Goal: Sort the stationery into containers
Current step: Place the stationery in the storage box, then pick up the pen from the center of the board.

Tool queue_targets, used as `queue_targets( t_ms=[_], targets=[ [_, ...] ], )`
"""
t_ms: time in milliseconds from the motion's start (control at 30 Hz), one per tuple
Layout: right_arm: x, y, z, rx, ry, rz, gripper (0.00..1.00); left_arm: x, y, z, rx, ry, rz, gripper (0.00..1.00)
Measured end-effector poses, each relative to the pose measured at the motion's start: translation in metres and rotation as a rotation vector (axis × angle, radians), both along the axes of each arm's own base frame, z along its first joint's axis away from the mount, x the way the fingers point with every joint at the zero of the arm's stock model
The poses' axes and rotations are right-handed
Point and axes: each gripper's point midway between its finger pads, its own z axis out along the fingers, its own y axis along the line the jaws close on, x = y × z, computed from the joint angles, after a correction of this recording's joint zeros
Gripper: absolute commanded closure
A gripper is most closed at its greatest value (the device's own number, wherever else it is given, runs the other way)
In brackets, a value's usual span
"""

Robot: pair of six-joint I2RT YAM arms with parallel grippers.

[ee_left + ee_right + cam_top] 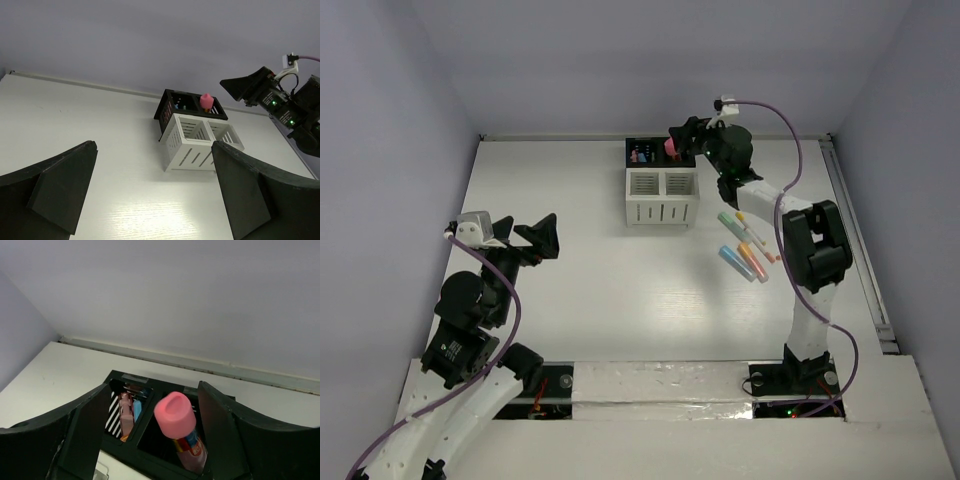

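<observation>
Pink-capped thick stick (176,422) stands near upright in the right cell of the black organizer block (131,378), with the cap poking above the rim. Right gripper (154,422) straddles it with jaws spread. There's a gap on both sides of the cap, so it's not clamped on anything. The left black cell holds a slim pink stick (124,412) with a blue one beside it. The white organizer block (663,197) is joined on the near side.

Left gripper (542,240) is wide open and holding nothing, well to the left of the organizer and facing it.

Remaining work is the loose cluster on the table (580,290), right of the white block and near the right arm: mint green marker (729,222), blue marker (732,259), pink marker (751,263), plus thin orange ones. They lie close together; can't tell which touch.

Handling, my read:
- Light, rigid plastic, so no crush risk at normal pinch force.
- Smooth round barrels will likely roll if nudged and may swivel in the pads.
- Grab mid-barrel, with jaws across the short axis and square to the stick.
- Take the outermost one first, since the neighbours leave little finger clearance.
</observation>
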Motion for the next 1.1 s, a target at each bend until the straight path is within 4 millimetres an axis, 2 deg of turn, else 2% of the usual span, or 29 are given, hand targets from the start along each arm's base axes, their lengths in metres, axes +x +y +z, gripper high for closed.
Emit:
queue_targets(
  t_ms=[100,200,433,533,633,733,833,933,1033,1100],
  targets=[
    [-0.005,-0.002,0.012,-0.003,-0.016,0.000,0.23,0.000,0.000,0.000,0.000,0.001,-0.001,0.01],
    [-0.019,-0.008,0.033,0.003,-0.046,-0.004,0.23,0.001,-0.001,-0.001,0.003,0.004,-0.004,0.01],
    [-0.075,-0.031,0.102,0.040,-0.153,-0.025,0.14,0.004,-0.008,-0.005,0.015,0.018,-0.028,0.01],
    [-0.093,-0.041,0.122,0.052,-0.188,-0.041,0.08,0.010,-0.016,-0.011,0.031,0.042,-0.055,0.01],
    [-0.110,-0.052,0.122,0.053,-0.176,-0.067,0.01,0.016,-0.029,-0.021,0.052,0.079,-0.102,0.01],
    [-0.130,-0.066,0.111,0.052,-0.139,-0.105,0.00,0.019,-0.049,-0.031,0.073,0.117,-0.193,0.01],
    [-0.157,-0.083,0.095,0.064,-0.088,-0.146,0.00,0.020,-0.078,-0.045,0.090,0.169,-0.331,0.01],
    [-0.188,-0.102,0.089,0.088,-0.059,-0.189,0.00,0.020,-0.104,-0.056,0.084,0.224,-0.453,0.01],
    [-0.221,-0.121,0.096,0.128,-0.068,-0.230,0.00,0.017,-0.127,-0.067,0.049,0.281,-0.546,0.01],
    [-0.241,-0.132,0.102,0.150,-0.080,-0.250,0.00,0.011,-0.142,-0.067,0.020,0.296,-0.592,0.01]
  ],
)
